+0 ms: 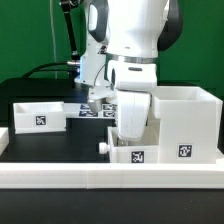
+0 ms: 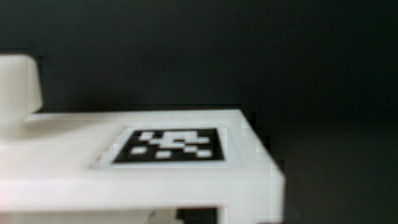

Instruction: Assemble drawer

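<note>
The tall white housing (image 1: 186,122) stands at the exterior view's right, open side up, with a tag on its front. One small tray (image 1: 132,153) sits just left of it by the front rail, a small knob sticking out on its left. My gripper (image 1: 127,138) has come down onto this tray, with its fingers hidden behind the tray wall. In the wrist view the tray's tagged face (image 2: 173,146) fills the lower half, very close, and the jaws are nearly shut, holding nothing. The second small tray (image 1: 38,115) lies at the far left.
A long low white rail (image 1: 100,179) runs along the table's front edge. The marker board (image 1: 84,110) lies flat behind the gripper. Black cables hang at the back left. A white block (image 2: 15,86) shows at the wrist view's edge.
</note>
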### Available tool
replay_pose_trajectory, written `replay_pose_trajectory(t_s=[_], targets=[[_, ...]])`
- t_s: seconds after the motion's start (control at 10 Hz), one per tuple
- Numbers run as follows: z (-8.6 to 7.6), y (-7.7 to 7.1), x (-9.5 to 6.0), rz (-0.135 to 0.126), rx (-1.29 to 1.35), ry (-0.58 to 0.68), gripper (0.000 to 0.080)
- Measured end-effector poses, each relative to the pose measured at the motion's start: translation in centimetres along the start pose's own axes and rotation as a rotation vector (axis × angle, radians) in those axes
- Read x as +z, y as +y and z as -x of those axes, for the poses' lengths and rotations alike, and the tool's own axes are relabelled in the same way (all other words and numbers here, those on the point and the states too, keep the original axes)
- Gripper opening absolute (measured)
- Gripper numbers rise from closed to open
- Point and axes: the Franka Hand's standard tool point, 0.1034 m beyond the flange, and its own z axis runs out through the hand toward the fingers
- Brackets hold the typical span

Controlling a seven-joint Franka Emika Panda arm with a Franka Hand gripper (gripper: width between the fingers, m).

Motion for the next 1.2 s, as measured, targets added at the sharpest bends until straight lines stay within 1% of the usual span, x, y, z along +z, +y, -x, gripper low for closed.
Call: replay_pose_trajectory(t_s=[0.1,0.2,0.4,0.5,0.6,0.8,0.9,1.0,1.1,1.2], targets=[[0.1,-0.1,0.0,-0.008,0.002,-0.003,0.0107],[0.3,0.0,-0.2,-0.016,0.004,-0.007,0.0307],[0.2,0.1,-0.5,-0.014,0.002,-0.007,0.0572],[0.2,0.3,-0.9,-0.013,0.002,-0.010,0.0572],[0.4,0.3,-1.6,-0.018,0.003,-0.015,0.0633],[1.0,0.7,-3.6,-0.031,0.008,-0.032,0.0645],[1.4,1.0,-4.6,-0.023,0.011,-0.036,0.0649],[2.2,1.2,-5.4,-0.021,0.007,-0.042,0.0649],[3.2,1.4,-5.7,-0.017,-0.008,-0.046,0.0649],[4.5,1.4,-5.7,-0.018,-0.025,-0.049,0.0649]])
